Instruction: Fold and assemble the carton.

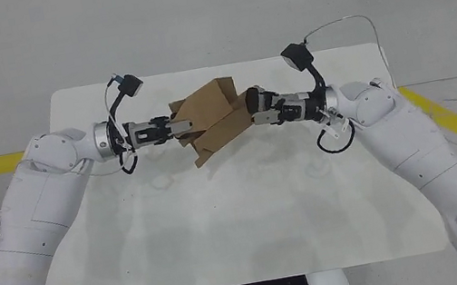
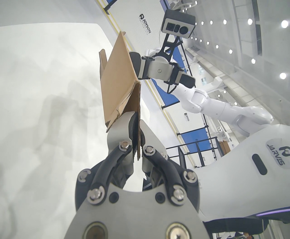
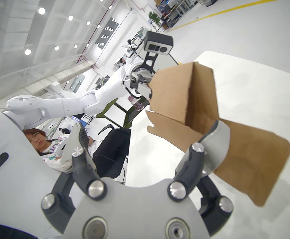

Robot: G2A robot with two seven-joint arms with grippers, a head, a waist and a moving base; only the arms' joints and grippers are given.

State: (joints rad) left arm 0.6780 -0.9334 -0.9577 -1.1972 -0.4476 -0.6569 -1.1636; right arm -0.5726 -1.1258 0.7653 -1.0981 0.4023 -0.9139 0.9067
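Left pincer point(image 2: 136, 130) clamps carton point(image 2: 120, 86); right pincer point(image 3: 145, 139) gapes wide.

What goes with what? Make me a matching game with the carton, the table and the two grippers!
Things:
1. carton
2. table
3. left gripper
4. right gripper

States:
A. open, fingers wide apart
B. brown, held up
C. white
D. shut on a carton edge

Pairs: 1-B, 2-C, 3-D, 4-A
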